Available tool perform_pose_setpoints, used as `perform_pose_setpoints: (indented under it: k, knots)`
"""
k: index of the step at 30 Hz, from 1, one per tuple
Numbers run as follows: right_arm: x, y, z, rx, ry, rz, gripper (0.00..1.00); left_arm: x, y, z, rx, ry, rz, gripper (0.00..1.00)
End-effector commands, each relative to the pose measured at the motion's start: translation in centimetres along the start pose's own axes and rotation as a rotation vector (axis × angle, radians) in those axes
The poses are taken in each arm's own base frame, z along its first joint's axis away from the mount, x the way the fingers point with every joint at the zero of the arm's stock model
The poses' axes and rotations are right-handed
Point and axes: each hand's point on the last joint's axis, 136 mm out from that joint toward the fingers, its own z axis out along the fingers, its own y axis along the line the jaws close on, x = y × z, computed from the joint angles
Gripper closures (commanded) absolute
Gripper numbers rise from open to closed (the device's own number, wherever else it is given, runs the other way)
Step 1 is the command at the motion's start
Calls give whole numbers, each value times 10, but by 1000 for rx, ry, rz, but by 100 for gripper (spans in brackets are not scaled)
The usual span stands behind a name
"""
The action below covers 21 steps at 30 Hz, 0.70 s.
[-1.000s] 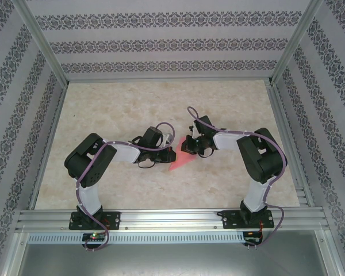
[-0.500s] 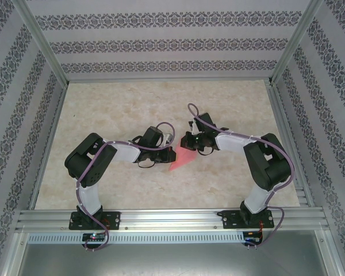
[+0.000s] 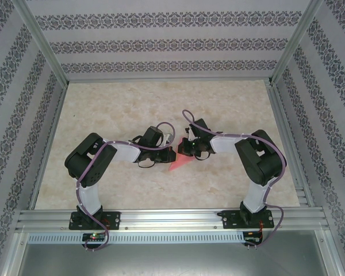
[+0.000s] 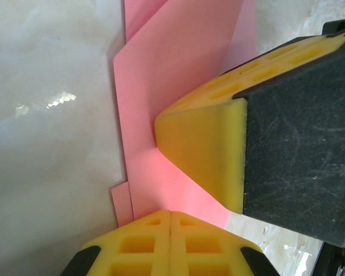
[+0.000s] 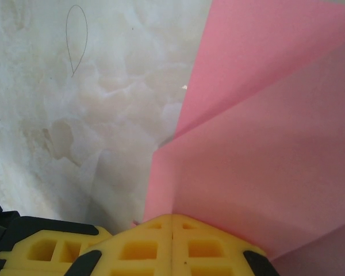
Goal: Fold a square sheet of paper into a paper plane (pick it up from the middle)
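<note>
1. The paper (image 3: pixel 180 163), pink and creased into overlapping pointed layers, lies mid-table (image 3: pixel 132 103) between the arms
2. The left gripper (image 4: pixel 170 214) is pinched together on its edge
3. The right gripper (image 5: pixel 172 217) is likewise closed on a fold

Looking down from above, behind the arm bases (image 3: pixel 95 218). Close in from both wrists, sharing the pink paper (image 4: pixel 178 75).

The right pincer (image 5: pixel 172 218) presses on the creased pink paper (image 5: pixel 264 149) above a marble table (image 5: pixel 75 126).
</note>
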Motion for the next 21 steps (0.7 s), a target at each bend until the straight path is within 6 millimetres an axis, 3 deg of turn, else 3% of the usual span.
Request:
perform_pose_setpoints:
  k: [1,16,18,21]
  knots:
    - [12,-27,5,52,17,48,96,53,58,6,-191,161,-109,100]
    - [-71,-87,-43,150,-239,192,97,74,72,5,-235,231,-118,100]
    - [-79,-87,-51,161,-268,187,97,73,71,5,-232,231,-111,100]
    - [-86,-67,-67,134,-309,140,97,72,70,5,-227,231,-109,100]
